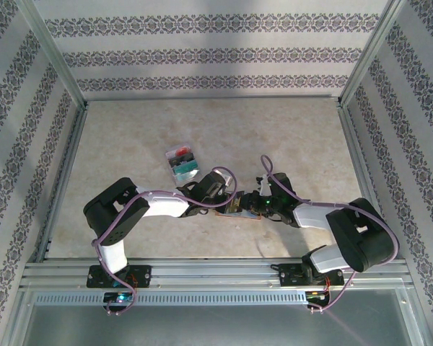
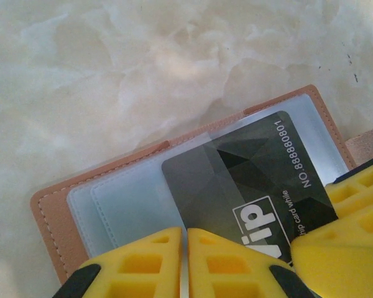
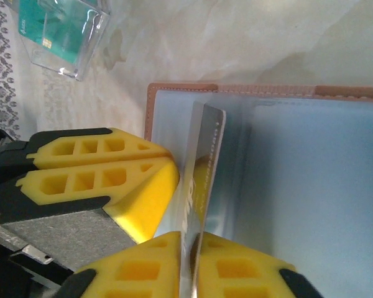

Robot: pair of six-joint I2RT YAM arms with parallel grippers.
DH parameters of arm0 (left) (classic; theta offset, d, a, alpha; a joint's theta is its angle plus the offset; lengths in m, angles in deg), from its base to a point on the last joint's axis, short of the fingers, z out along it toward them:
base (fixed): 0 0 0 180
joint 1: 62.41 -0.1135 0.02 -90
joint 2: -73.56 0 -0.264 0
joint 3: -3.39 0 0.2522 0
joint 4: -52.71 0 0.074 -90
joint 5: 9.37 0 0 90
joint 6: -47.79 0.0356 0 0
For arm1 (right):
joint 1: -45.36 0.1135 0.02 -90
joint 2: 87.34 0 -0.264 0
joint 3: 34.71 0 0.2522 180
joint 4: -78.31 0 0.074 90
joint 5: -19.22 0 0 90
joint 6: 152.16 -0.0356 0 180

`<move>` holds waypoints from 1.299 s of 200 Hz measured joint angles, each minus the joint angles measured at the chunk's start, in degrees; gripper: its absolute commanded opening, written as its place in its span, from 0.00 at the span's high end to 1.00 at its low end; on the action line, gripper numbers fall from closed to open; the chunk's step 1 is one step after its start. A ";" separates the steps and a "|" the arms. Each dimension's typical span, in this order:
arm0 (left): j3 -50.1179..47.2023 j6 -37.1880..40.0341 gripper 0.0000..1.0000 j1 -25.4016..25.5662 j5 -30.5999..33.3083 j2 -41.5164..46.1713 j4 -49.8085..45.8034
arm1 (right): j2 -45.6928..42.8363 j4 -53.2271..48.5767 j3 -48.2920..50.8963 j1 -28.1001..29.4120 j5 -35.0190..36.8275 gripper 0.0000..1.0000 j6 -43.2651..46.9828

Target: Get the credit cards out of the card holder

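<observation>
Clamps the dark card (image 3: pixel 202 186) in the right jaws, yellow fingers (image 3: pixel 137 273) tight on either face, the card standing edge-on between them from the right wrist. Holds the left jaws slightly open, yellow fingertips (image 2: pixel 149 261) close together with only a narrow slit; cannot tell whether anything thin sits in that slit. Sets those left tips just beside the card's near edge, against the clear sleeves (image 2: pixel 124 198) of the card holder (image 2: pixel 50 211). Reads "vip" and a printed number on the card's face just beyond the left jaws, with part of that face hazed under a sleeve and one corner covered by a right finger. Lies open and flat under both jaws, reddish-brown leather rim framing the grey-blue inside, on the pale marbled worktop (image 2: pixel 112 74). Finds a clear box (image 3: pixel 90 53) holding a teal card (image 3: pixel 46 25) well beyond the right jaws, up and to their left, apart from the holder. From above, brings both jaws tip to tip over the holder at mid-worktop, with the box of coloured cards (image 1: pixel 181 161) beyond the left jaws.
</observation>
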 measured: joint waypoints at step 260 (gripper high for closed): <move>-4.72 -7.48 0.47 -4.81 -1.18 22.10 -1.79 | -23.06 0.83 3.45 -2.99 3.76 1.00 0.11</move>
